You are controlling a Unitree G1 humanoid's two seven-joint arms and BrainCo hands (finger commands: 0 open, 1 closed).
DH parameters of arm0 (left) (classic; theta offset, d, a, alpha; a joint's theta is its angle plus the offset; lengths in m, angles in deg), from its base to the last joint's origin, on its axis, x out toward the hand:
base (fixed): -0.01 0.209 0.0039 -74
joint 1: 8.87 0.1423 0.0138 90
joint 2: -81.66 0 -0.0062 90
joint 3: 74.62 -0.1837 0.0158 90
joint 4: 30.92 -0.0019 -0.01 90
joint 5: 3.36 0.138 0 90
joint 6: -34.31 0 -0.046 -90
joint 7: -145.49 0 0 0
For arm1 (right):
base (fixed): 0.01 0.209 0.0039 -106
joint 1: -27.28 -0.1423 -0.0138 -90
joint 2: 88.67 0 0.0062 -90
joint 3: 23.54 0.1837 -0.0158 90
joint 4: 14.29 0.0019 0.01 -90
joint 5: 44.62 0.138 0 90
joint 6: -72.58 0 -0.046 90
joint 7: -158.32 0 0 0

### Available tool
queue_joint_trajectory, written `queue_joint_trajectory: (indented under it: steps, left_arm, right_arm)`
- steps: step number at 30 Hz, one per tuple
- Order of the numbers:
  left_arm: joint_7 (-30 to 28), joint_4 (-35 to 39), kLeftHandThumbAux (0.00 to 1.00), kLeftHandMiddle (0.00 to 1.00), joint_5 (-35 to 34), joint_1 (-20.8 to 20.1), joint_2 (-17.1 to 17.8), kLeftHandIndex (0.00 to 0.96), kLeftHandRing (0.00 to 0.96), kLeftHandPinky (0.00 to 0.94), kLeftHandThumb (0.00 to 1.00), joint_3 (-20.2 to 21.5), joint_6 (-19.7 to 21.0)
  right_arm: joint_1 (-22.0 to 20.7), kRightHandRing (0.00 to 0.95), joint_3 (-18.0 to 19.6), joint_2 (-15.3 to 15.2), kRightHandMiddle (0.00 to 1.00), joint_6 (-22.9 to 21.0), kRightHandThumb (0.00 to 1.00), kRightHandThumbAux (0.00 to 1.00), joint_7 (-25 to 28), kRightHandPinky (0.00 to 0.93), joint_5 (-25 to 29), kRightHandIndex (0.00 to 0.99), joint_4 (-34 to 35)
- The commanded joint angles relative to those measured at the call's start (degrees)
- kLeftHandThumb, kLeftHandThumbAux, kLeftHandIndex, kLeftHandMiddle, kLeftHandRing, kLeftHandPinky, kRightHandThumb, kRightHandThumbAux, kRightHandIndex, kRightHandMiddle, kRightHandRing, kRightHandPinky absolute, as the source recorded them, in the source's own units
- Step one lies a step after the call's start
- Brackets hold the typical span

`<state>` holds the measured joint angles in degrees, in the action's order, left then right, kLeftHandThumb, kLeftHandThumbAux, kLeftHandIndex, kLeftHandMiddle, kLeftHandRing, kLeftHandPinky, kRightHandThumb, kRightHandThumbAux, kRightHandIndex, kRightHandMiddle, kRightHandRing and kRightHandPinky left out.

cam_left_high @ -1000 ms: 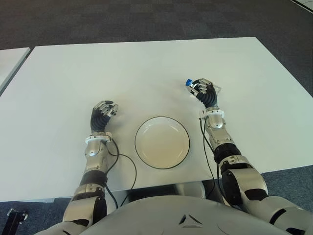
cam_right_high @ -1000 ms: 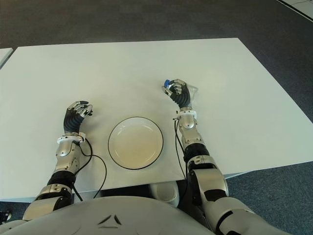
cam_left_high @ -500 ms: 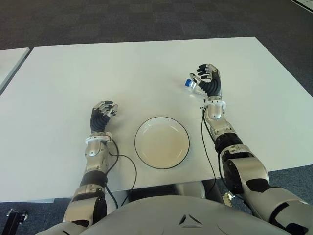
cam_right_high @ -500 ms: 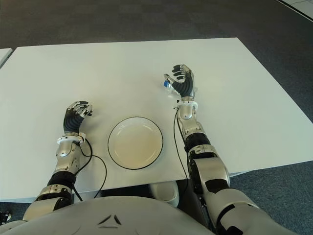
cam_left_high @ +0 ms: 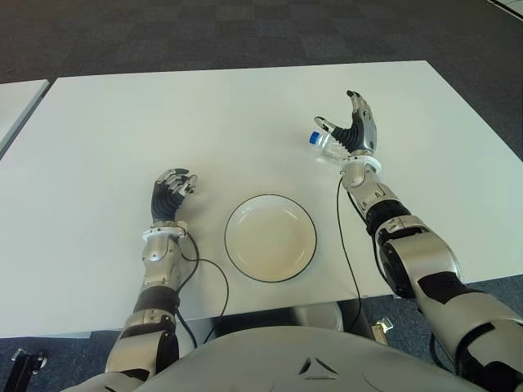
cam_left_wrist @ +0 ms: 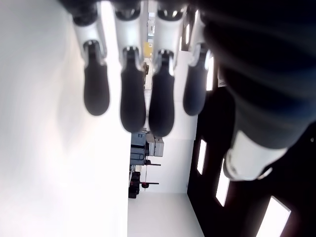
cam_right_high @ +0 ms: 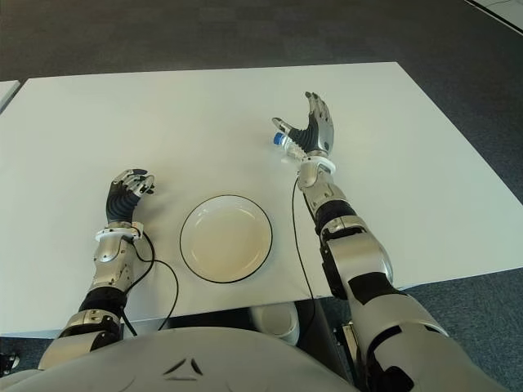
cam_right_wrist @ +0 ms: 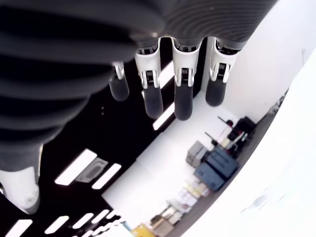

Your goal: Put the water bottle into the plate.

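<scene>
White surface [cam_left_high: 245, 114] carries the water bottle [cam_left_high: 327, 145] (blue cap, clear body), which lies on its side up and to the right of the empty plate [cam_left_high: 270, 238], well apart from it. The right hand [cam_left_high: 354, 131] stands just beside the bottle, fingers spread and holding nothing. The left hand [cam_left_high: 170, 193] shows left of the plate, fingers curled around nothing.

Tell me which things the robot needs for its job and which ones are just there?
Needed for the job:
water bottle, lying on the table by the open right hand
plate, nothing in it

Just there:
left hand, to the left of the plate
black cable beside the plate
white table
</scene>
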<state>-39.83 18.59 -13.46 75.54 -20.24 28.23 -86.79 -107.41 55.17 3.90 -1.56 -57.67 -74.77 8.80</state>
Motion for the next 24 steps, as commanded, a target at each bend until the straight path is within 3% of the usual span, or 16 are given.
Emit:
queue_joint_trajectory:
  steps: [1,11,24]
  left_arm:
    - [-0.23,-1.62,0.709,0.588,-0.01,2.36,-0.99,0.435,0.567,0.553,0.709,-0.11,1.84]
    - [-0.51,-2.59,0.710,0.587,-0.19,2.30,-0.77,0.435,0.567,0.551,0.708,0.07,1.00]
    - [-0.83,-3.18,0.710,0.586,-0.30,2.08,-0.54,0.435,0.570,0.555,0.707,0.26,0.11]
  right_arm:
    - [-3.47,0.000,-2.01,0.49,0.000,-7.61,0.459,0.309,3.95,0.000,-0.87,0.000,-4.39]
    - [-5.21,0.000,-4.07,-0.45,0.000,-14.10,0.567,0.207,10.99,0.000,-0.51,0.000,-9.51]
    - [-4.34,0.000,-6.19,0.05,0.000,-20.25,0.638,0.237,16.73,0.000,-0.94,0.000,-11.21]
